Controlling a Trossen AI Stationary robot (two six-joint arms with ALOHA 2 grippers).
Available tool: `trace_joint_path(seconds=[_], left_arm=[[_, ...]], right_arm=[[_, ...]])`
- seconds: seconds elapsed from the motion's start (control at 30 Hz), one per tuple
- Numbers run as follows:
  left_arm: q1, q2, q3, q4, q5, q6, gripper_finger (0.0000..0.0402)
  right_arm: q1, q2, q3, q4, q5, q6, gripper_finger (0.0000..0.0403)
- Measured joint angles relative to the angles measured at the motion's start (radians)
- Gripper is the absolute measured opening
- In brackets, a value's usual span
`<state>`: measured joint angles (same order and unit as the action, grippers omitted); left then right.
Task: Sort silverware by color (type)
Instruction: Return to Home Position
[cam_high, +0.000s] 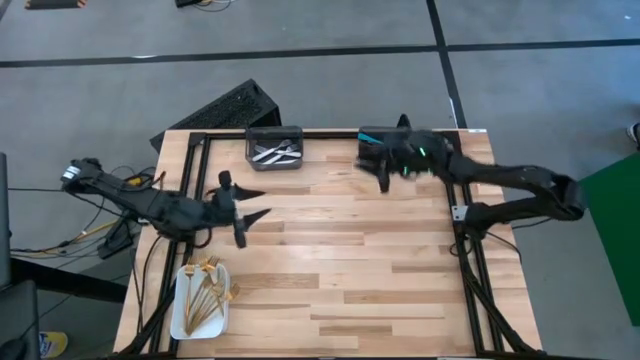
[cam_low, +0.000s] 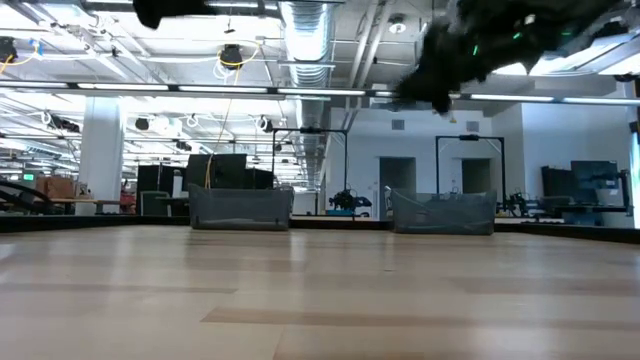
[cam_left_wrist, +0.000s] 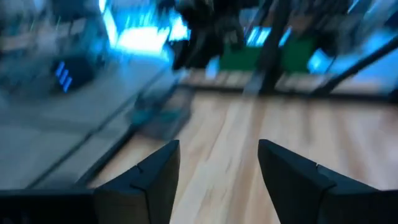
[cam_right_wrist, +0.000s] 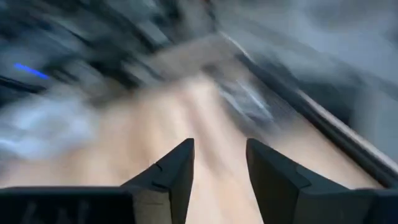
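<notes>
Several gold forks (cam_high: 203, 293) lie in a white tray (cam_high: 183, 318) at the table's near left corner. Silver utensils (cam_high: 277, 152) lie in a dark bin (cam_high: 252, 150) at the far edge. My left gripper (cam_high: 262, 202) hovers open over the table's left part, above and beyond the tray, with nothing between its fingers (cam_left_wrist: 163, 168). My right gripper (cam_high: 374, 162) hangs blurred over the far middle, right of the silver bin. In its wrist view the fingers (cam_right_wrist: 180, 162) stand apart with nothing between them.
A second dark bin (cam_low: 443, 212) stands at the far edge; from above my right arm covers most of it. A black slatted object (cam_high: 215, 110) lies beyond the far left corner. Bare wood (cam_high: 350, 270) spans the middle and near right of the table.
</notes>
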<state>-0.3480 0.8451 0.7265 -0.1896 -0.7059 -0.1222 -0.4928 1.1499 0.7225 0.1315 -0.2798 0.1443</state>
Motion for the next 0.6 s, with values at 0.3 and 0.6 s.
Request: trace_joint_path(seconds=[0.3, 0.6], left_arm=[[-0.033, -0.181, -0.331, 0.519, 0.01, 0.168, 0.018], [0.0, -0.434, -0.357, 0.413, 0.014, 0.224, 0.0149]], right_arm=[[0.374, -0.162, -0.242, 0.388, 0.229, 0.057, 0.0137], [0.505, -0.473, -0.253, 0.124, 0.309, -0.018, 0.0121]])
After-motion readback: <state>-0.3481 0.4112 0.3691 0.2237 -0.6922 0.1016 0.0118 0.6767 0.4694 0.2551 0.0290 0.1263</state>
